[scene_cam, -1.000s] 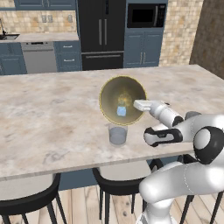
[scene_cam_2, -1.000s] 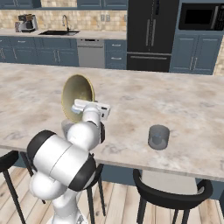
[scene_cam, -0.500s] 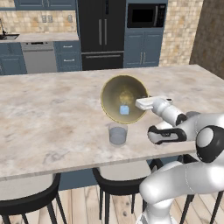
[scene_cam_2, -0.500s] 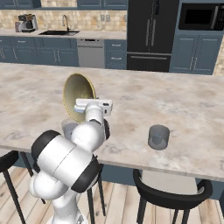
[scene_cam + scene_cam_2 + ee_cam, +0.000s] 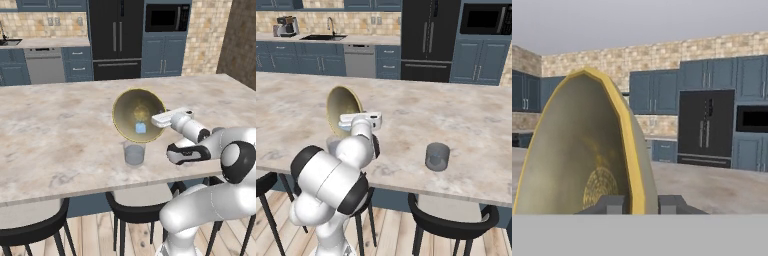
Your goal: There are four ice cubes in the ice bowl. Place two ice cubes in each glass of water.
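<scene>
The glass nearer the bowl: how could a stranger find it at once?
On the long marble counter, find the tipped olive-gold bowl. A clear bluish glass stands just below its rim, toward the stools. The other glass stands alone, far to the arm's right.

The bench (image 5: 55, 125) is a long pale marbled slab. Two glasses stand on it near its front edge: one glass (image 5: 134, 152) toward the middle, the other glass (image 5: 437, 156) well apart from it, farther toward the right end.
</scene>
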Tool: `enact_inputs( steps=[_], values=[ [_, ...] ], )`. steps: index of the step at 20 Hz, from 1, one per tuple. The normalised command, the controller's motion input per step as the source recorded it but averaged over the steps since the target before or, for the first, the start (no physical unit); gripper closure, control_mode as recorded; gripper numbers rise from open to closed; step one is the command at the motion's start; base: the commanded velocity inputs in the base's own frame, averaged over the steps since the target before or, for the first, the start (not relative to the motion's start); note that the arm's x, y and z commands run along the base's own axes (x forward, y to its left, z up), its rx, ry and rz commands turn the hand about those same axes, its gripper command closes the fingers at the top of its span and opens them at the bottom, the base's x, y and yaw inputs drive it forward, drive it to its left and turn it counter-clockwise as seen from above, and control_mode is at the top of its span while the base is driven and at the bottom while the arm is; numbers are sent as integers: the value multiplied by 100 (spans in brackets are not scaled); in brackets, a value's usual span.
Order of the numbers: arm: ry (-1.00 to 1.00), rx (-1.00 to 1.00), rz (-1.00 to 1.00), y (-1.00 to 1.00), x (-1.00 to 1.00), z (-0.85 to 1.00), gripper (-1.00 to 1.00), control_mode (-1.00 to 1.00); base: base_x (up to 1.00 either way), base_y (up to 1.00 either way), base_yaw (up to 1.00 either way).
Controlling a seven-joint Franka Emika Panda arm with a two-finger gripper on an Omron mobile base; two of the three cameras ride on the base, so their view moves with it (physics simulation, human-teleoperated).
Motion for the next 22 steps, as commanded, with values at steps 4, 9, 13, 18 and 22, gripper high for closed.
enact_inputs(
  steps=[4,9,13,18,22],
  values=[
    [-3,-6,0,31,16,-7,100,-100,0,0,0],
    [-4,0,0,2,1,1,100,-100,0,0,0],
    [-7,-1,5,0,0,-2,100,-100,0,0,0],
    [-13,-1,6,0,0,-1,100,-100,0,0,0],
    [-6,-2,3,0,0,0,100,-100,0,0,0]
  ],
)
